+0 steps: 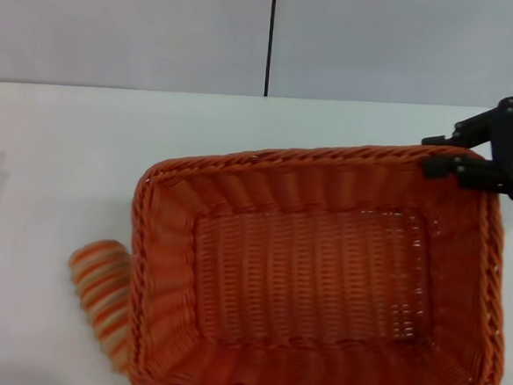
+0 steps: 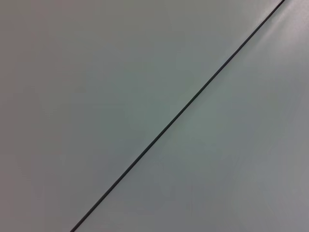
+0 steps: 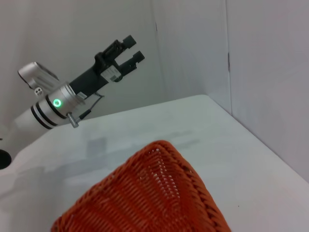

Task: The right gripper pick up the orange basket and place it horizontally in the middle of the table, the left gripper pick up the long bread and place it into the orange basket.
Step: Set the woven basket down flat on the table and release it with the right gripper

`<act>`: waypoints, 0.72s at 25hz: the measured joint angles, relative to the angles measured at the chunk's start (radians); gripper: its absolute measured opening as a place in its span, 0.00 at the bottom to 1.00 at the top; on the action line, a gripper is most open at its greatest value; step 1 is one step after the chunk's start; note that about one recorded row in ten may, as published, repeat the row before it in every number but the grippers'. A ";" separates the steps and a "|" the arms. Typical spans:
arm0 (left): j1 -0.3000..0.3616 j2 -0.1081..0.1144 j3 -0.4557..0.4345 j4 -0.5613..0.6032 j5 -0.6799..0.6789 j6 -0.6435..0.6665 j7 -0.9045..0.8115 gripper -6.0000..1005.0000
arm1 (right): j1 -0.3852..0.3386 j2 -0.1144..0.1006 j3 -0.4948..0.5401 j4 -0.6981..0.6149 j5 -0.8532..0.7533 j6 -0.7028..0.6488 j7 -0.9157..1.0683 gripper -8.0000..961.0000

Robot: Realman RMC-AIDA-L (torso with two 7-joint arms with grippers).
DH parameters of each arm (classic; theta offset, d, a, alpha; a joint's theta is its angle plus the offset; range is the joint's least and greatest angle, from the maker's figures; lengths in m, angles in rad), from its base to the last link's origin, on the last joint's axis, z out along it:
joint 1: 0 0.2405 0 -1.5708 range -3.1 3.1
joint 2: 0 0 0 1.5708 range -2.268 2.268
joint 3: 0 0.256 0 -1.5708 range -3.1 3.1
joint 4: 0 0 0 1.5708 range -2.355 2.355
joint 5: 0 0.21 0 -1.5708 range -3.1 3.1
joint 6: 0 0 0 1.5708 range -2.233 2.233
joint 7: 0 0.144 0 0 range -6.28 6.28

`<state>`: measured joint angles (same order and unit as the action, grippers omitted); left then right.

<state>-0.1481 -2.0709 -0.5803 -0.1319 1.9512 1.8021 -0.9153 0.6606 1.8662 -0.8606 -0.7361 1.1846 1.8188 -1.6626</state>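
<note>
The right end effector [image 1: 470,163] grips the braided rim of the orange basket [image 1: 316,280] at its 1 o'clock corner, so the placing step is in hand. The long bread [image 1: 100,292] lies on the tabletop [image 1: 66,144], touching the basket at 9 o'clock. The left end effector [image 3: 129,50] hangs raised and open. Next, I judge, the basket must be released.

The left hand [image 3: 130,50] is black, on a silver wrist (green light ring); right hand [image 1: 470,159] black.
</note>
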 joint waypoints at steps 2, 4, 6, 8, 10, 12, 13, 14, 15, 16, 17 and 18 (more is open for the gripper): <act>-0.001 0.000 0.001 0.000 0.000 -0.006 -0.003 0.81 | 0.008 0.014 0.000 0.001 -0.015 -0.006 -0.012 0.18; -0.001 0.000 0.004 0.000 0.000 -0.007 -0.004 0.81 | 0.015 0.024 0.000 0.002 -0.025 -0.020 -0.017 0.18; -0.002 0.000 0.011 0.000 0.000 -0.007 -0.004 0.81 | 0.018 0.030 0.000 0.002 -0.028 -0.042 -0.014 0.18; -0.003 0.000 0.018 0.000 0.000 -0.007 -0.004 0.81 | 0.020 0.033 0.000 0.004 -0.028 -0.064 0.002 0.20; -0.003 0.000 0.021 0.000 0.000 -0.008 -0.005 0.81 | 0.020 0.033 0.003 0.007 -0.028 -0.085 0.012 0.21; -0.004 0.000 0.022 0.000 0.000 -0.008 -0.005 0.81 | 0.019 0.033 0.006 0.008 -0.028 -0.100 0.016 0.29; -0.004 0.000 0.022 0.000 0.000 -0.008 -0.005 0.81 | 0.018 0.034 0.007 0.009 -0.028 -0.104 0.016 0.33; -0.004 0.000 0.022 0.000 0.000 -0.008 -0.005 0.81 | 0.015 0.036 0.009 0.009 -0.028 -0.108 0.017 0.37; -0.004 0.000 0.022 -0.002 0.000 -0.006 -0.005 0.81 | 0.013 0.037 0.011 0.008 -0.028 -0.112 0.017 0.41; -0.004 0.001 0.022 -0.004 0.000 -0.006 -0.005 0.81 | 0.005 0.039 0.023 0.006 -0.028 -0.120 0.017 0.45; -0.004 0.001 0.022 -0.004 0.000 -0.006 -0.005 0.81 | 0.005 0.039 0.023 0.006 -0.028 -0.120 0.017 0.48; -0.004 0.001 0.022 -0.006 0.000 -0.006 -0.005 0.81 | -0.002 0.040 0.041 0.005 -0.027 -0.126 0.015 0.51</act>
<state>-0.1521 -2.0696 -0.5583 -0.1381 1.9512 1.7960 -0.9204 0.6584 1.9057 -0.8198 -0.7313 1.1577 1.6927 -1.6479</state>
